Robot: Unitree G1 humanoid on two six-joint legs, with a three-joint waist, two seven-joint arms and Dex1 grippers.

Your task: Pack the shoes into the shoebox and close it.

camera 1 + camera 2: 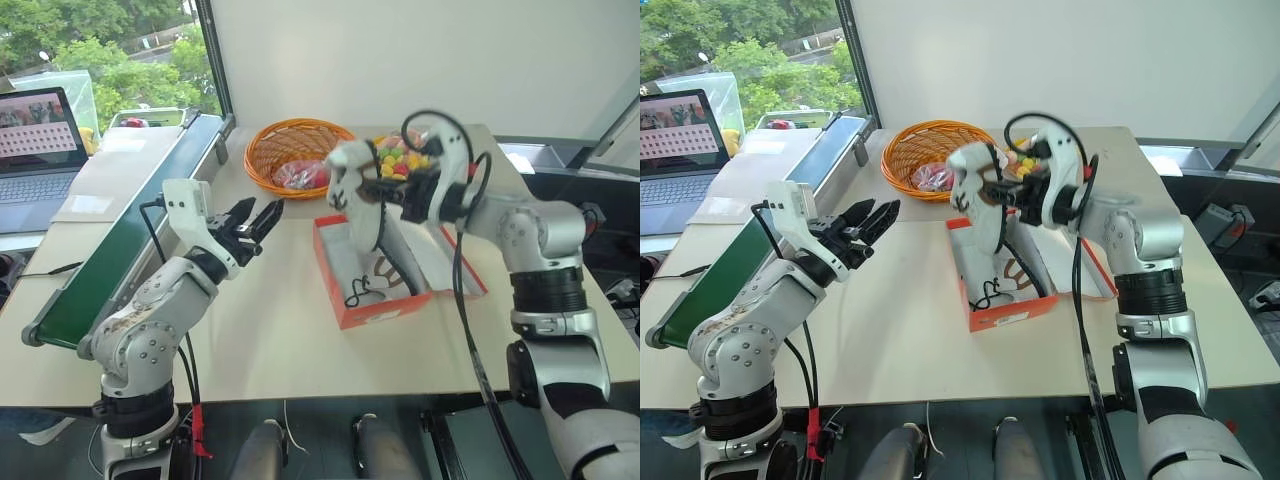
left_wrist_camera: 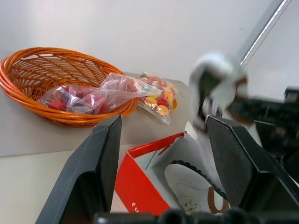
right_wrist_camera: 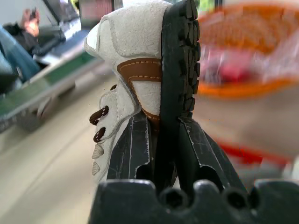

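Suede shoe (image 3: 140, 70) with lugged sole, pinched in right hand (image 3: 161, 140), rectangular cardboard shoebox (image 1: 345, 300)

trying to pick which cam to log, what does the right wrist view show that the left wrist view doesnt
Right wrist view: the right hand shut on a shoe, one finger on the upper, one on the black sole; a green conveyor.
Left wrist view: the open left hand, the shoebox with the other shoe lying inside, a candy bag.
Both: the orange basket and the held shoe.
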